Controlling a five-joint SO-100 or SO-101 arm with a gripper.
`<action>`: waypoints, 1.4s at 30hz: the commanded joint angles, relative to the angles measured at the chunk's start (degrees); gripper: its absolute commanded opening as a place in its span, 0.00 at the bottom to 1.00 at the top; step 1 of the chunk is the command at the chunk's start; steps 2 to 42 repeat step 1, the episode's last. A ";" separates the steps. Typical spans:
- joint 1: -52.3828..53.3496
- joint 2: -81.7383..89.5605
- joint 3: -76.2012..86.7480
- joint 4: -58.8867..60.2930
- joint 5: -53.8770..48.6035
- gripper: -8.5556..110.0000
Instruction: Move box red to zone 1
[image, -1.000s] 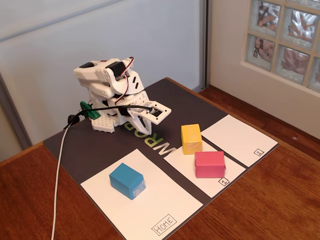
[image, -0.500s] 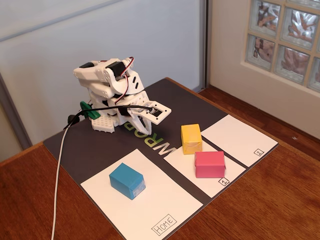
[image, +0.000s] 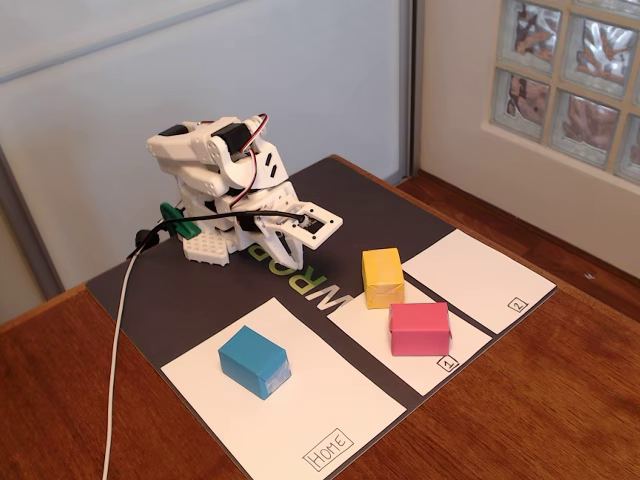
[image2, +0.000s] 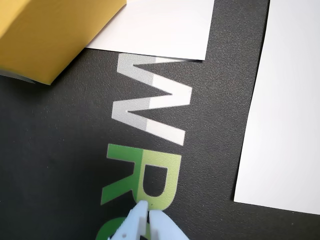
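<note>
The red box (image: 419, 328) sits on the white zone 1 sheet (image: 372, 337), near its "1" label, in the fixed view. My gripper (image: 330, 224) is folded back over the arm's base at the rear of the dark mat, well away from the red box. In the wrist view the gripper (image2: 148, 209) is shut with nothing between its fingers, hovering over the green lettering. The red box is out of the wrist view.
A yellow box (image: 383, 277) (image2: 50, 35) stands at the far end of the zone 1 sheet. A blue box (image: 254, 361) rests on the HOME sheet (image: 310, 415) (image2: 285, 110). The zone 2 sheet (image: 480, 278) lies right. A cable (image: 115, 340) trails left.
</note>
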 joint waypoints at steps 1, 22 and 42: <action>0.35 2.99 0.44 2.55 -0.18 0.07; 0.35 2.99 0.44 2.55 -0.18 0.07; 0.35 2.99 0.44 2.55 -0.18 0.07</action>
